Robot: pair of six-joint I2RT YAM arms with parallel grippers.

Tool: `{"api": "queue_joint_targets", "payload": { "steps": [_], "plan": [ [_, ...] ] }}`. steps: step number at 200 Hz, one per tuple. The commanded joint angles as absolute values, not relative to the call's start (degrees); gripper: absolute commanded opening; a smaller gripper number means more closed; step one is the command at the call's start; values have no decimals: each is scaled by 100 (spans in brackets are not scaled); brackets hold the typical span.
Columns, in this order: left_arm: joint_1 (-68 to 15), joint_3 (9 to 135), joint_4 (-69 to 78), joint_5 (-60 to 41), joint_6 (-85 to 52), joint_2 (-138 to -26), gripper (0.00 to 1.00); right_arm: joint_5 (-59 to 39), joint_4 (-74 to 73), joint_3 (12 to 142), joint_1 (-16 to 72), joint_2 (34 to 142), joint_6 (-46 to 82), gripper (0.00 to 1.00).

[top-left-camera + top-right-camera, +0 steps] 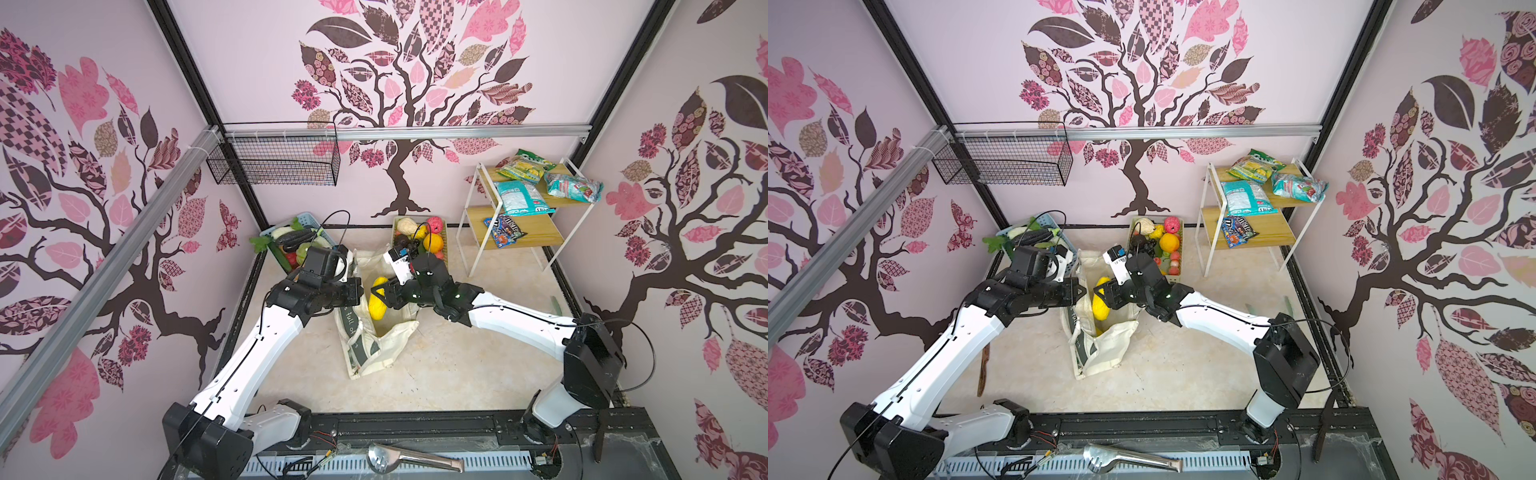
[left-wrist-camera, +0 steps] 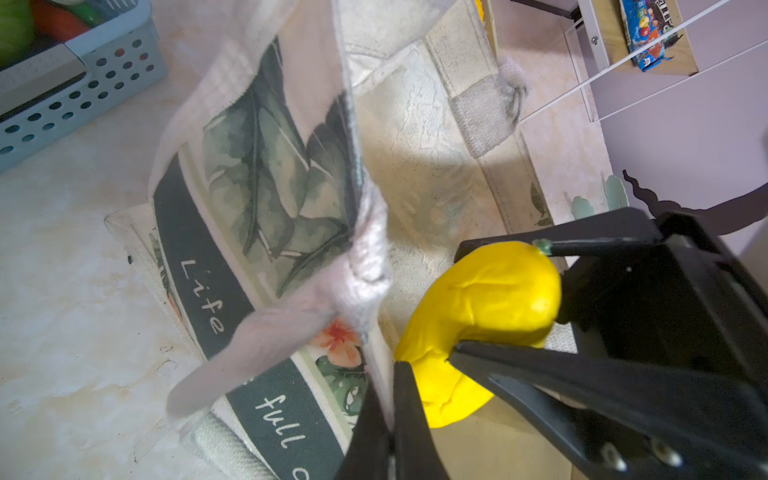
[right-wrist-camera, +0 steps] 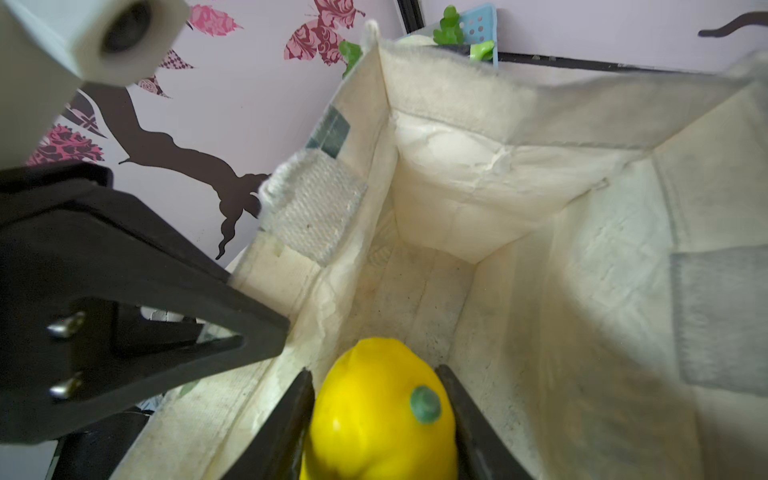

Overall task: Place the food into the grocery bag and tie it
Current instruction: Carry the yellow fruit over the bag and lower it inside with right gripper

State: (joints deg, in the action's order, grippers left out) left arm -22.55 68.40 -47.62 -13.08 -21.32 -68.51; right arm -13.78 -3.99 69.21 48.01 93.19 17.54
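Holding yellow toy fruit [image 3: 374,424] in right gripper [image 3: 374,376]; jaws pinch its sides, green stem tip points into bag. Fruit hangs at open mouth of cream canvas tote [image 1: 390,345]. Left gripper [image 2: 388,399] pressed together on tote's rim fabric, panel side. Tote stands mid-table between arms, near blue basket [image 2: 83,99] and beige basket [image 1: 395,227] of toy produce.
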Motion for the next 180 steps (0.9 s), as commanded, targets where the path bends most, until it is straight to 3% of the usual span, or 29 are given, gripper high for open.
{"api": "queue_joint_targets", "payload": {
  "steps": [1,99,180],
  "plan": [
    [-2326,7183,-4571,-1584,-1939,-6744,0,-1591,-338,6850,4861,9537,1681,48],
    [-2434,7195,-4316,-2342,-1846,-6582,0,-1793,-249,6931,5184,10259,1664,49],
    [-2436,6907,-3788,-2662,-2128,-6452,0,-1289,-686,6664,5192,10828,2099,54]
  ]
}}
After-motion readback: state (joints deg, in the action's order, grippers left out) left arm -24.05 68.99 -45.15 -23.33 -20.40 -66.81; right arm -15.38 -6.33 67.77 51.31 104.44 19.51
